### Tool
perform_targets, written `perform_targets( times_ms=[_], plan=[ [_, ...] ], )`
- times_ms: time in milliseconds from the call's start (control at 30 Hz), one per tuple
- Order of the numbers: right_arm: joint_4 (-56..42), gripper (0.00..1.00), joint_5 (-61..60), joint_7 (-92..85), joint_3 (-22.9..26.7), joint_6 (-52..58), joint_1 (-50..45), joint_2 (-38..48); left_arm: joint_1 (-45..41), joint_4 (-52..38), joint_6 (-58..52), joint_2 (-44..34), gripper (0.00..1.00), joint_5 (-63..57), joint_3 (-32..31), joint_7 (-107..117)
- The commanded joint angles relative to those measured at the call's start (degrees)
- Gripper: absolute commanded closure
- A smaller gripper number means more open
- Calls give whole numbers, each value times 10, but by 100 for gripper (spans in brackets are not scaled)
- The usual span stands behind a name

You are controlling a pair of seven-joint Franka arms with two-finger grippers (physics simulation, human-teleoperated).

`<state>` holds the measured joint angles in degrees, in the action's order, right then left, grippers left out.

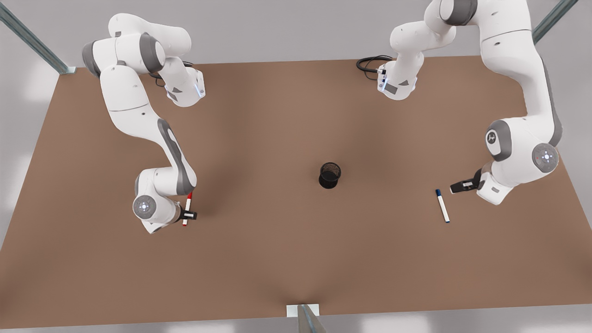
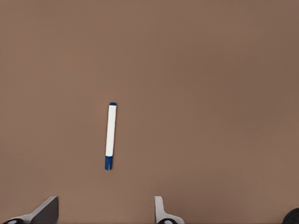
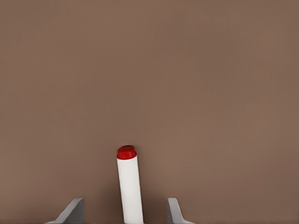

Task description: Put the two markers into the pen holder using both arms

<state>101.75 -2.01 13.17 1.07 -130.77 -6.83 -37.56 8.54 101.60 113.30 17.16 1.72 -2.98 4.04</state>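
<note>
Right end effector (image 1: 188, 215) spread around red marker (image 1: 187, 209); left end effector (image 1: 455, 187) wide beside blue marker (image 1: 442, 206).

The red-capped marker (image 1: 187, 209) is lying flat on the brown table at the front view's left. The blue-capped marker (image 1: 442, 206) is lying flat at the right. The black mesh pen holder (image 1: 329, 175) is standing upright between them.

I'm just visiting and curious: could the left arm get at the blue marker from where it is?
Probably yes. The left tool hovers open close beside the blue marker, which lies alone on the bare table; nothing stands between them.
</note>
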Motion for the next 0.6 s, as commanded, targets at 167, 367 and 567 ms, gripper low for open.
perform_targets(
  times_ms=[167, 367, 567],
  plan=[
    [-1, 36, 2, -37, 0, -30, 4, -9, 1, 62, 167, 26, 0, 2, 11, 26],
    [-1, 49, 2, -40, 0, -31, 3, -11, 0, 62, 223, 78, 0, -1, 20, 22],
    [-1, 51, 2, -40, 0, -31, 3, -13, 1, 55, 247, 109, 0, -1, 22, 20]
  ],
)
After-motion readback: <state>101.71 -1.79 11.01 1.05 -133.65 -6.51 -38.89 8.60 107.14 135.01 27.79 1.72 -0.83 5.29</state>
